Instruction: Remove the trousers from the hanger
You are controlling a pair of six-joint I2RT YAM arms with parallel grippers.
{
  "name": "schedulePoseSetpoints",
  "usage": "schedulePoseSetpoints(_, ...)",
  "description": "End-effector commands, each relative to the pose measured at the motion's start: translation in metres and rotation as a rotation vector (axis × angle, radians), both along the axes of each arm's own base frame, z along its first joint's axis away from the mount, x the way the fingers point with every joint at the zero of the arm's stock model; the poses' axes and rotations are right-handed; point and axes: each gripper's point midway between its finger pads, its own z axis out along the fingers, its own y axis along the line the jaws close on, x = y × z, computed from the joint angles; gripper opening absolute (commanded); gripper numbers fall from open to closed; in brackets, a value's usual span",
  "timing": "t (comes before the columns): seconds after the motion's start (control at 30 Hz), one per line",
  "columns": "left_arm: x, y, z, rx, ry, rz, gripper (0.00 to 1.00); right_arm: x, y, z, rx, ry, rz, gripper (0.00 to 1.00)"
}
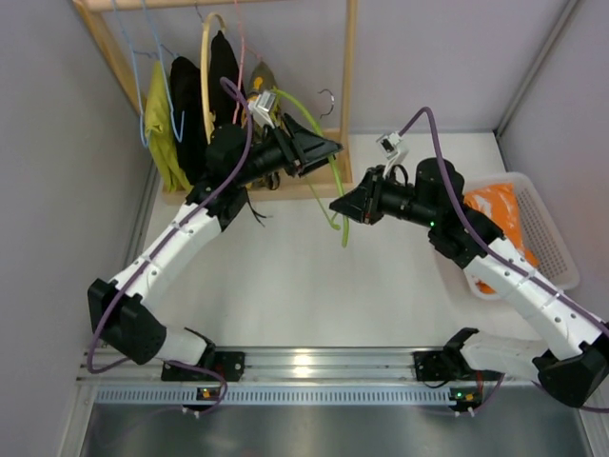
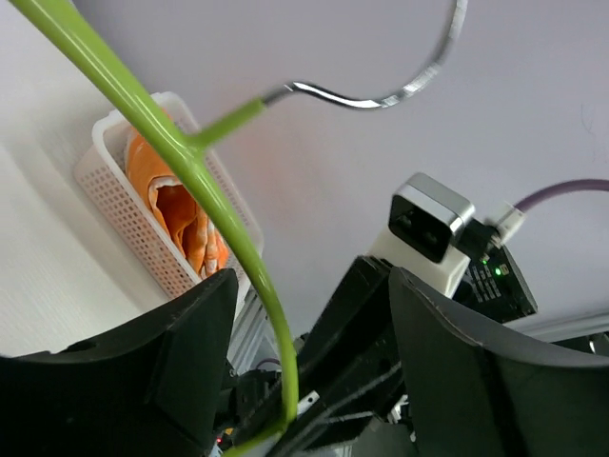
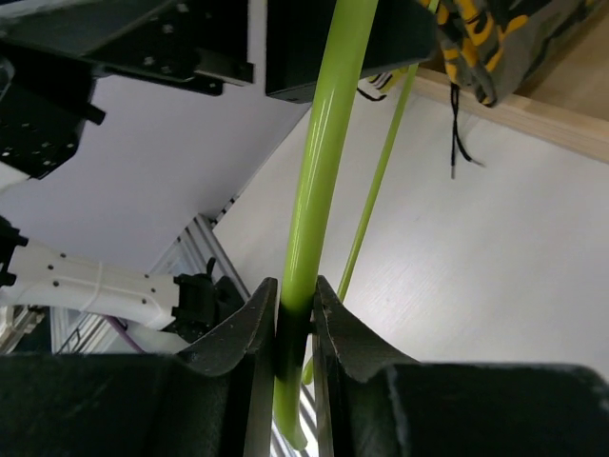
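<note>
- While the right end effector [image 3: 295, 297] is clamped tight on the hanger [image 3: 324, 143], the hanger hangs in the air above the desk [image 1: 285, 276].
- Left end effector [image 2: 312, 281]: jaws wide apart, hanger bar runs through the gap, nothing gripped.
- Trousers [image 2: 157, 181]: off the hanger, bunched in the white basket [image 2: 105, 186] on the desk's right side, well apart from both end effectors.

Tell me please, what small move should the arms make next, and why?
Probably the left claw should draw back from the hanger. The trousers already lie in the basket and the hanger is bare. The right claw is shut on its bar, while the left claw stands open around it and holds nothing.
</note>
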Motion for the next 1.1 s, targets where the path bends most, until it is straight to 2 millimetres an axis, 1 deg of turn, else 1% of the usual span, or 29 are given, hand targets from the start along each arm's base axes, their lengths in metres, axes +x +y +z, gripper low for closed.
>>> schedulePoseSetpoints(0.0, -0.027, 0.013, 0.026, -0.006, -0.146, -0.013, 0.72, 0.008, -0.021, 0.045, 0.040, -0.127, -0.103, 0.00)
schedulePoseSetpoints(0.03, -0.027, 0.014, 0.025, 0.004, -0.159, -0.008, 0.76, 0.009, -0.025, 0.047, 0.036, -0.131, -0.124, 0.00)
schedulePoseSetpoints(0.07, -0.030, 0.016, 0.026, 0.006, -0.170, -0.005, 0.78, 0.008, -0.026, 0.048, 0.037, -0.133, -0.129, 0.00)
schedulePoseSetpoints(0.1, -0.032, 0.018, 0.025, 0.009, -0.177, -0.003, 0.82, 0.006, -0.028, 0.050, 0.039, -0.135, -0.128, 0.00)
schedulePoseSetpoints(0.13, -0.037, 0.020, 0.026, 0.011, -0.189, -0.004, 0.94, 0.003, -0.031, 0.054, 0.047, -0.146, -0.128, 0.00)
schedulePoseSetpoints(0.17, -0.038, 0.022, 0.025, 0.012, -0.191, 0.000, 0.97, 0.001, -0.033, 0.057, 0.045, -0.157, -0.126, 0.00)
schedulePoseSetpoints(0.2, -0.040, 0.023, 0.025, 0.016, -0.195, 0.001, 0.98, -0.002, -0.035, 0.059, 0.042, -0.167, -0.123, 0.00)
schedulePoseSetpoints(0.23, -0.044, 0.026, 0.026, 0.019, -0.213, 0.005, 0.98, -0.004, -0.039, 0.063, 0.042, -0.182, -0.132, 0.00)
schedulePoseSetpoints(0.33, -0.048, 0.032, 0.027, 0.027, -0.224, 0.011, 0.99, -0.008, -0.051, 0.067, 0.029, -0.209, -0.154, 0.00)
schedulePoseSetpoints(0.4, -0.048, 0.039, 0.035, 0.023, -0.253, 0.029, 0.99, -0.007, -0.055, 0.068, 0.020, -0.224, -0.173, 0.00)
schedulePoseSetpoints(0.43, -0.048, 0.041, 0.038, 0.024, -0.265, 0.033, 0.99, -0.002, -0.059, 0.071, 0.019, -0.238, -0.208, 0.00)
schedulePoseSetpoints(0.47, -0.049, 0.045, 0.044, 0.019, -0.281, 0.045, 0.99, 0.000, -0.061, 0.075, 0.028, -0.252, -0.223, 0.00)
schedulePoseSetpoints(0.53, -0.048, 0.052, 0.051, 0.012, -0.296, 0.063, 0.99, 0.008, -0.065, 0.083, 0.035, -0.274, -0.265, 0.00)
schedulePoseSetpoints(0.63, -0.044, 0.067, 0.067, -0.003, -0.321, 0.110, 0.99, 0.014, -0.065, 0.096, 0.062, -0.305, -0.291, 0.00)
schedulePoseSetpoints(0.73, -0.045, 0.077, 0.079, -0.009, -0.351, 0.138, 0.99, 0.024, -0.067, 0.104, 0.083, -0.316, -0.335, 0.00)
schedulePoseSetpoints(0.83, -0.047, 0.080, 0.082, -0.008, -0.361, 0.144, 0.99, 0.031, -0.071, 0.115, 0.103, -0.334, -0.378, 0.00)
schedulePoseSetpoints(1.0, -0.046, 0.085, 0.083, -0.003, -0.367, 0.168, 0.99, 0.034, -0.082, 0.139, 0.143, -0.382, -0.432, 0.00)
schedulePoseSetpoints(1.07, -0.046, 0.086, 0.085, -0.005, -0.371, 0.173, 0.99, 0.033, -0.086, 0.141, 0.128, -0.391, -0.447, 0.00)
